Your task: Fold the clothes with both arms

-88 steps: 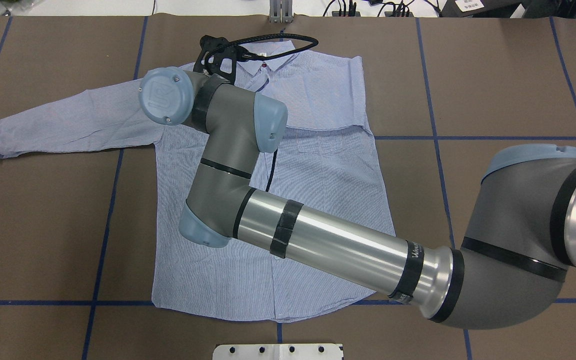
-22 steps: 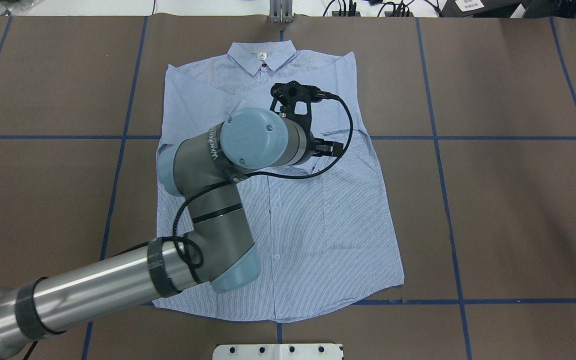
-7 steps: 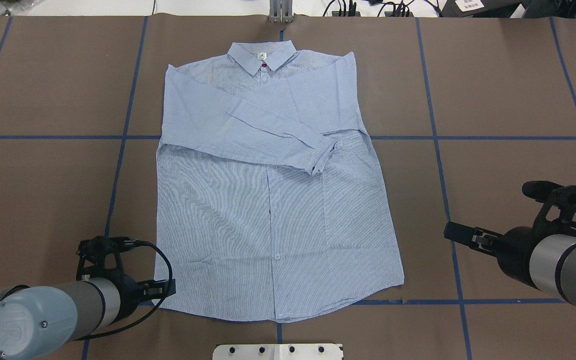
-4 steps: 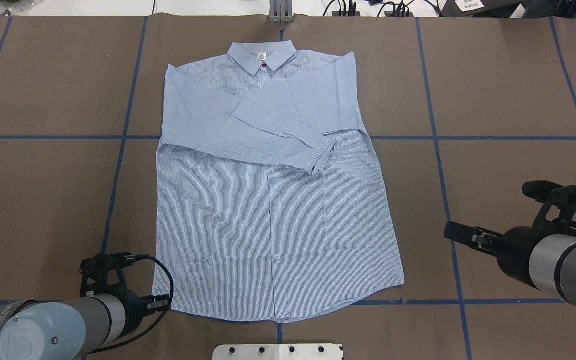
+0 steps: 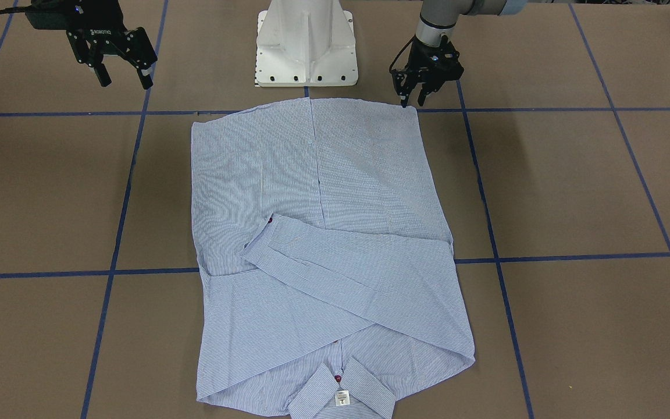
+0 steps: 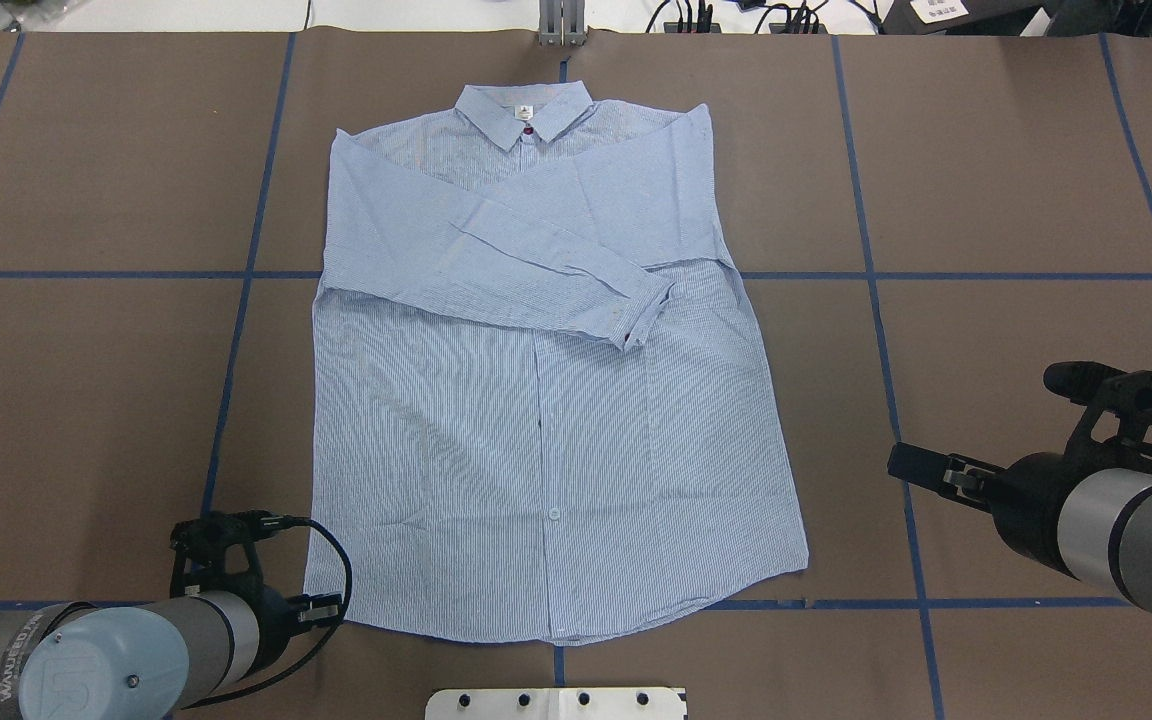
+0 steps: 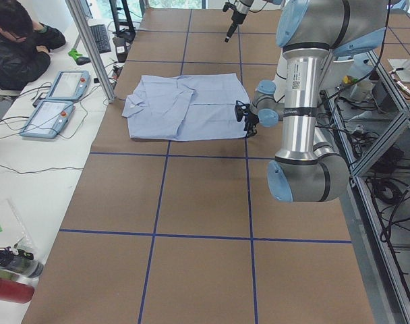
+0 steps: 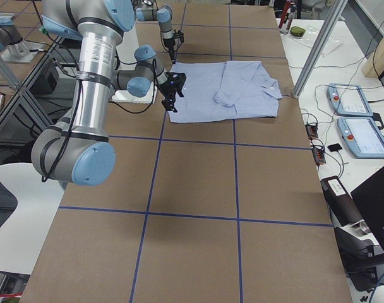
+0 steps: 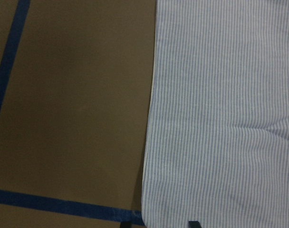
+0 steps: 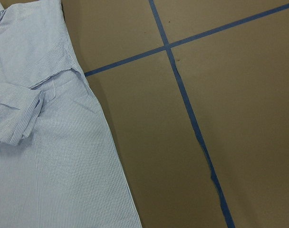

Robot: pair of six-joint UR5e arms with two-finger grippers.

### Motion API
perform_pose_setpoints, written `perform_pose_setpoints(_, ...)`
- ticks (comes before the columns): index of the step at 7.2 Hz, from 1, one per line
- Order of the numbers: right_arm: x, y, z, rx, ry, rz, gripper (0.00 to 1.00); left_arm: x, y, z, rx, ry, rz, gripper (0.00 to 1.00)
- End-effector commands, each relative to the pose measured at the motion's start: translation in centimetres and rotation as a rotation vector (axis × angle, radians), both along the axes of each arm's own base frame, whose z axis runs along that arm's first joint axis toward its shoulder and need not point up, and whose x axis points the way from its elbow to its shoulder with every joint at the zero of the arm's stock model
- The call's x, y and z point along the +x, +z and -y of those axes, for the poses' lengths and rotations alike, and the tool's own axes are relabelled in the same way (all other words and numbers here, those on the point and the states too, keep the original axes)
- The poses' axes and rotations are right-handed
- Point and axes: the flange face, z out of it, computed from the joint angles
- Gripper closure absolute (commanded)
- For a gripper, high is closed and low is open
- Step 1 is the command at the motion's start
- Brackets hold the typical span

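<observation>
Viewing the table [image 6: 1036, 160] from overhead, I find the shirt [image 6: 546, 450] spread flat and front side up at its middle. The collar [image 6: 524, 112] lies at the far side, away from the robot, and the hem [image 6: 556, 632] lies toward the white pedestal base [image 5: 306, 41]. Both sleeves are folded across the chest. The upper sleeve [image 6: 496, 255] runs slantwise from the shoulder on the robot's left, and its cuff [image 6: 638, 322] rests on the shirt front. In the front-facing view a white neck label [image 5: 342, 398] and a red button [image 5: 338, 379] show at the collar.

The left gripper [image 5: 412, 100] points down at the hem corner on the robot's left. Its fingers stand a narrow gap apart with nothing between them. I cannot tell whether they touch the cloth. The left wrist camera shows the shirt's side edge beside bare table.

The right gripper [image 5: 125, 81] hangs over bare table, well apart from the shirt on the robot's right, with its fingers spread wide and empty.

Blue tape lines [image 6: 936, 275] divide the brown table into squares. In the left side view an operator [image 7: 16, 44] sits at the table's far side, near two pendants [image 7: 56, 101].
</observation>
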Motion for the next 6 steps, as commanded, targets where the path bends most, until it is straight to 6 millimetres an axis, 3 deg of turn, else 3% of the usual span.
perform_pose_setpoints(1, -0.01, 0.01, 0.0, 0.0, 0.0, 0.0, 0.0, 0.28, 0.53, 0.22, 0.013, 0.008, 0.014, 0.5)
perform_pose_setpoints(2, 0.0, -0.01, 0.0, 0.0, 0.0, 0.001, 0.0, 0.25, 0.54, 0.29, 0.014, 0.008, 0.014, 0.51)
perform_pose_setpoints(3, -0.04, 0.06, 0.01, 0.0, 0.0, 0.0, 0.0, 0.16, 0.44, 0.58, 0.014, 0.002, 0.011, 0.72)
perform_pose_setpoints(4, -0.04, 0.08, 0.01, -0.001, 0.0, -0.002, 0.0, 0.13, 0.42, 0.65, 0.014, 0.0, 0.009, 0.77)
perform_pose_setpoints(6, -0.03, 0.06, 0.03, 0.001, 0.001, -0.001, 0.0, -0.02, 0.49, 1.1, 0.015, -0.01, 0.011, 0.77)
